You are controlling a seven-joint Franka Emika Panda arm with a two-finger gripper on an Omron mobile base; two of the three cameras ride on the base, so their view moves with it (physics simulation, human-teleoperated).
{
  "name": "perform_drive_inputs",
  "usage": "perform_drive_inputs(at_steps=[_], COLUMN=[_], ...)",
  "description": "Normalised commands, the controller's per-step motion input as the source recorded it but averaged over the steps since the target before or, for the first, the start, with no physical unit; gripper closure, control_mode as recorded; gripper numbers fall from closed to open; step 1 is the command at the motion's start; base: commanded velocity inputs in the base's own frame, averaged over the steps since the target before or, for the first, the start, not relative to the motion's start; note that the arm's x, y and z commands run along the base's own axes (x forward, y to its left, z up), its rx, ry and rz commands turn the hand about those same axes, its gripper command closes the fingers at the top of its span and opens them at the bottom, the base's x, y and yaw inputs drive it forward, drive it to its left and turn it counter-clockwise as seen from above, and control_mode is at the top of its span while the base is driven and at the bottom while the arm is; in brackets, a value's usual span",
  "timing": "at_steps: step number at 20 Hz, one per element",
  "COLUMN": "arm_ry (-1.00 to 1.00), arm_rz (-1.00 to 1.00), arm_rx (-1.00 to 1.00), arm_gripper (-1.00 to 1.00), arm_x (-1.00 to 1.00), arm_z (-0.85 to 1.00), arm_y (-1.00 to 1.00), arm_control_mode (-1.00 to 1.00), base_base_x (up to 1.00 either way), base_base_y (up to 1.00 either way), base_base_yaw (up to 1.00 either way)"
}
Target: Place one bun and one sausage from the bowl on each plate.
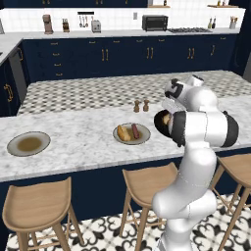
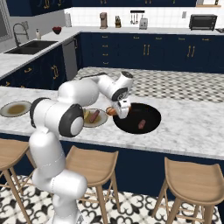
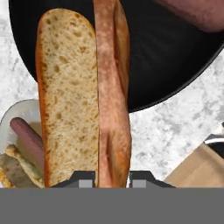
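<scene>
My gripper (image 3: 112,179) is shut on a split bun (image 3: 83,96), which stands up between the fingers in the hand view. It hangs over the left edge of the black bowl (image 2: 148,114), just above the counter (image 2: 188,127), and the gripper (image 2: 119,111) shows there too. One sausage (image 2: 141,124) lies in the bowl. Just left of the bowl, the near plate (image 1: 143,138) holds a bun (image 1: 123,133) and a sausage (image 1: 135,131). The far plate (image 1: 28,143) holds brown sauce at the counter's left end.
Two small brown shakers (image 1: 141,105) stand behind the near plate. Wooden stools (image 1: 41,203) line the counter's front edge. A sink (image 2: 26,47) lies at the far left, and a toaster oven (image 1: 155,22) stands on the back counter.
</scene>
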Motion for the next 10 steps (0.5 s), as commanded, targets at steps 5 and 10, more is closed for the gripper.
perform_drive_inputs(at_steps=[5,10], arm_ry=[-0.05,-0.16], arm_rz=[0.57,0.49], arm_rx=[-0.11,-0.08], arm_gripper=[1.0,1.0], arm_x=[-0.71,-0.33], arm_z=[0.12,0.03], arm_y=[0.15,0.26], arm_control_mode=[-1.0,-1.0], base_base_x=[0.0,0.0], base_base_y=[0.0,0.0], base_base_yaw=[0.0,0.0])
